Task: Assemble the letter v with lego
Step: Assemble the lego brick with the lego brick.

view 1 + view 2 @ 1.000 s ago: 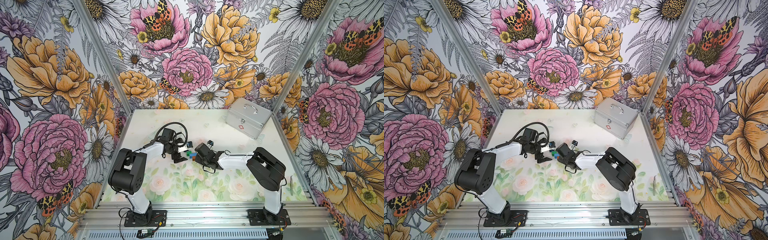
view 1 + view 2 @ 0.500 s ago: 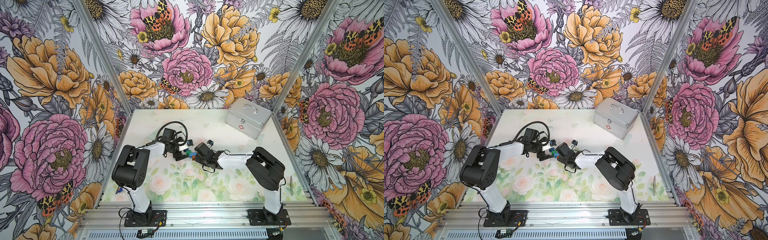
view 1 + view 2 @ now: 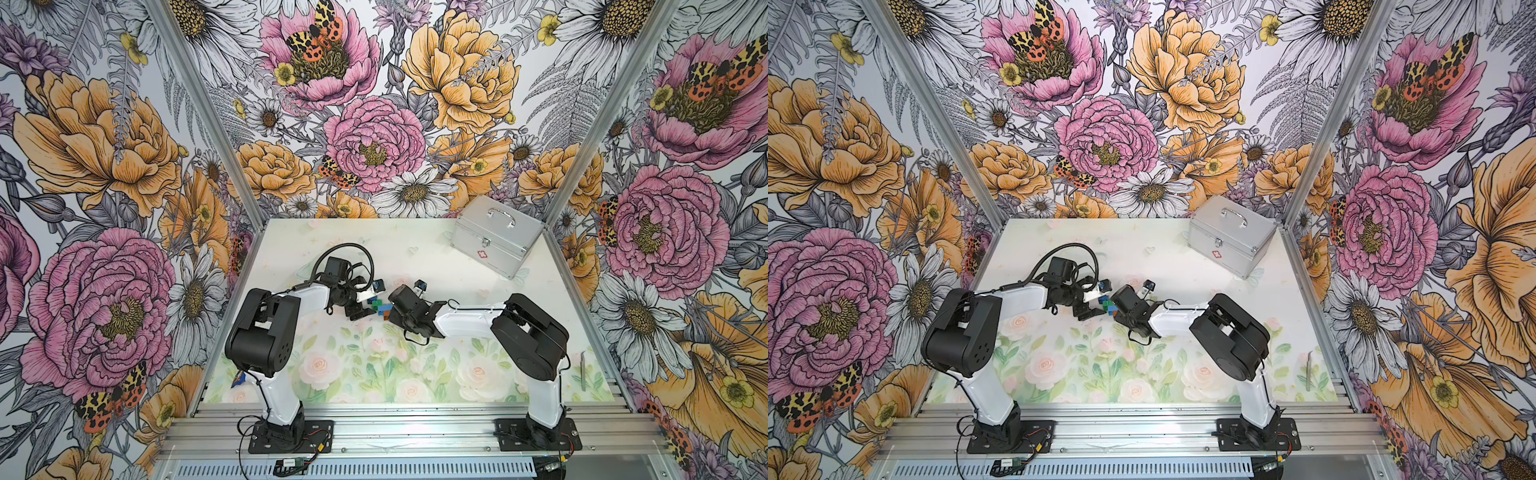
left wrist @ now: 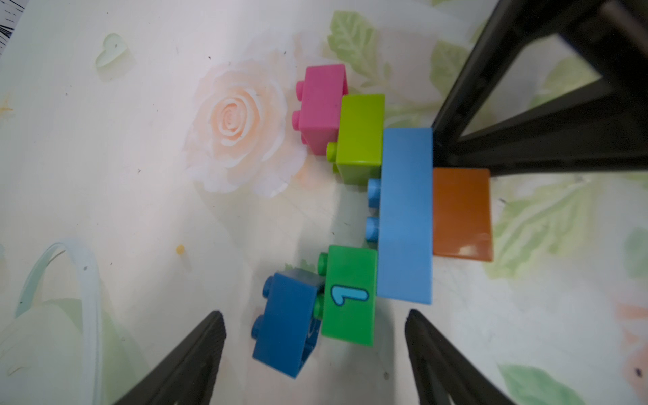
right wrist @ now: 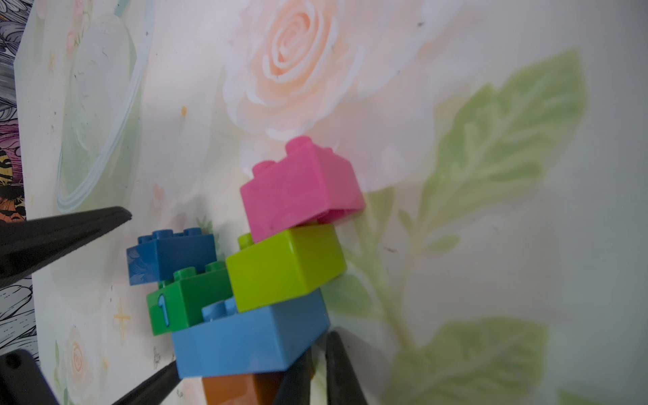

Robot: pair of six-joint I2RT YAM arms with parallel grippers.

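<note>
The lego letter v [image 3: 380, 308] [image 3: 1108, 306] lies flat on the table between both arms. In the left wrist view the orange point [image 4: 461, 214] joins the light blue bar [image 4: 406, 214]. Lime [image 4: 361, 136] and pink [image 4: 321, 107] form one arm. Green [image 4: 349, 294] and a tilted, loosely seated dark blue brick [image 4: 287, 322] form the other. My left gripper [image 4: 315, 312] is open, straddling the dark blue and green bricks with gaps on both sides. My right gripper [image 5: 315, 371] is shut, its tips against the bar's underside beside the orange brick [image 5: 242, 389].
A silver metal case [image 3: 496, 235] [image 3: 1231, 235] stands at the back right. A thin metal tool [image 3: 583, 372] lies near the front right edge. A small dark blue scrap [image 3: 239, 379] sits at the front left by the left arm's base.
My left arm has reached further toward the bricks and its jaws have narrowed somewhat around the dark blue and green end. The right arm has stayed put.
</note>
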